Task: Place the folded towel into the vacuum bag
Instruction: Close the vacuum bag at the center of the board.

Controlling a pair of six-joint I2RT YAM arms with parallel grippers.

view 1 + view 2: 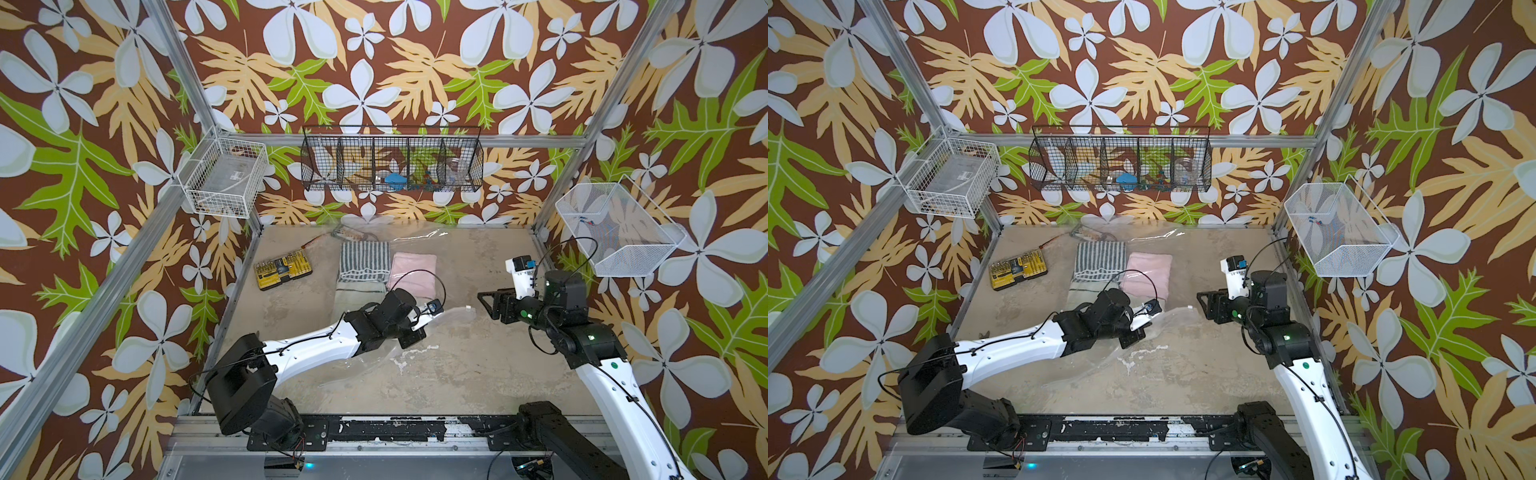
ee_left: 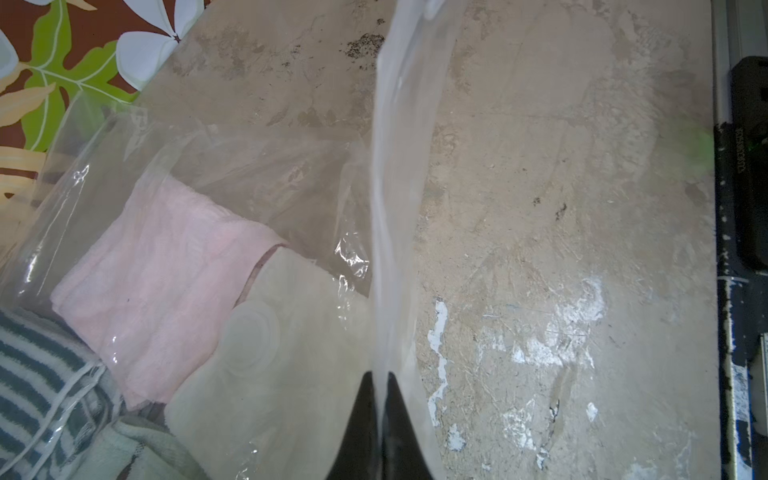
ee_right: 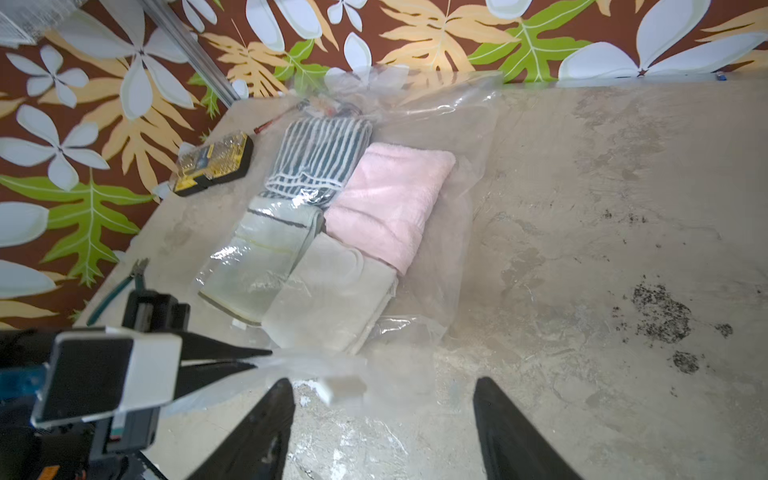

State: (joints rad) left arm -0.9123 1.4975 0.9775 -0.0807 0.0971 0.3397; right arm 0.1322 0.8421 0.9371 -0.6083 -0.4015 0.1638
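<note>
At the vacuum bag's [image 2: 399, 166] mouth, left gripper [image 2: 380, 376] pinches the thin film, right gripper [image 3: 384, 382] gapes empty; slick plastic could slip free and the opening collapse shut.

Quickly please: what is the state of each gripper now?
Left gripper: closed on the edge of the vacuum bag.
Right gripper: open, holding nothing.

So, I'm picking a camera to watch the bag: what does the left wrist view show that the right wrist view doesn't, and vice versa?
Left wrist only: a closer look at the round valve disc. Right wrist only: the yellow bit case, the green-handled cutters, the open right gripper. Both: the left gripper shut on the vacuum bag, with the pink towel and striped towel inside.
</note>
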